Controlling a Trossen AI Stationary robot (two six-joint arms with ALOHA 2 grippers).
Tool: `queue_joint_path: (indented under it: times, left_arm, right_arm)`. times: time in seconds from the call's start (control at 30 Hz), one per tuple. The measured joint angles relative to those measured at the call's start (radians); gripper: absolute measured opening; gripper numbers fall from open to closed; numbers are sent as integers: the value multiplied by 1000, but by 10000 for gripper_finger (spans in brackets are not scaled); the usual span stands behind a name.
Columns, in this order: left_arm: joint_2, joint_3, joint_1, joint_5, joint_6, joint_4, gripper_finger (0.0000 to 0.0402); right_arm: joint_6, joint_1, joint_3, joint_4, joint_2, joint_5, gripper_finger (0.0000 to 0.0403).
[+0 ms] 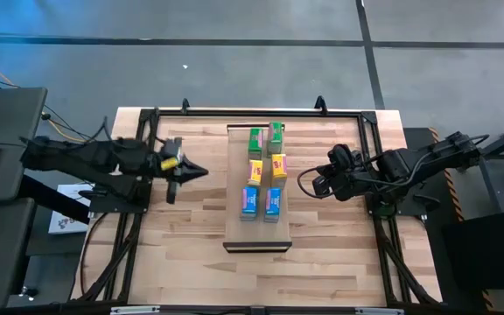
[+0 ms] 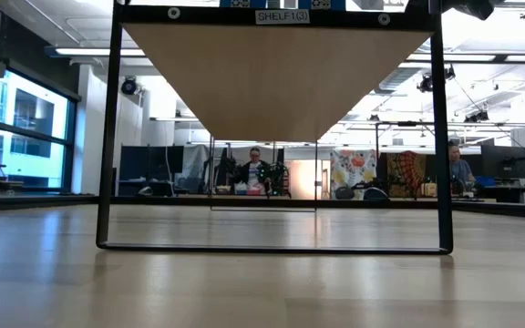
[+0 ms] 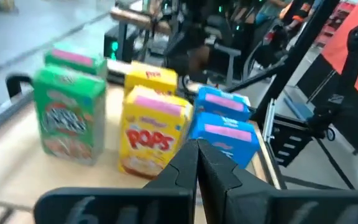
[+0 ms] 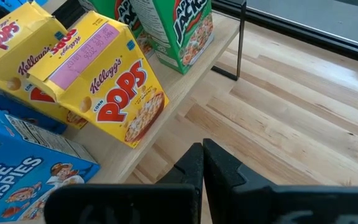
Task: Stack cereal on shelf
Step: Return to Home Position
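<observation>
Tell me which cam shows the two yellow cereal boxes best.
Right wrist view: both yellow cereal boxes sit close, Pops print readable. Left wrist view shows them farther off, between green boxes and blue boxes. High view shows them from above, midway along the shelf. Low view shows none, only its underside.

Left arm (image 1: 86, 157): dark jointed links, with a yellow mark (image 1: 170, 163), possibly a label, near the wrist.
Right arm (image 1: 409, 162): black links, with a black cable (image 1: 304, 182) looped beside the wrist.
Left fingers (image 3: 179, 171): matte black wedges tapering to a point.
Right fingers (image 4: 191, 165): matte black, same tapered form.
</observation>
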Motion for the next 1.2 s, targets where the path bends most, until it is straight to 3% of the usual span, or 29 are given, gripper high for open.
queue_joint_path:
  times: [0.13,0.27,0.43,0.7,0.87,1.2]
  left_arm:
    - [-75,-107,130,152,66,94,0]
    - [-144,-270,269,338,35,252,0]
    - [-243,-449,341,338,-46,398,0]
    - [-403,-713,315,270,-194,698,0]
    - [-496,-791,275,207,-190,700,0]
    - [-630,-894,290,243,-166,654,0]
  right_arm:
    - [-1,0,0,0,0,-4,0]
    - [-22,0,0,0,0,-37,0]
    - [-20,0,0,12,0,-84,0]
    - [-3,0,0,-34,0,-114,0]
    - [0,0,0,-100,0,-120,0]
    - [-16,14,0,-131,-1,-237,0]
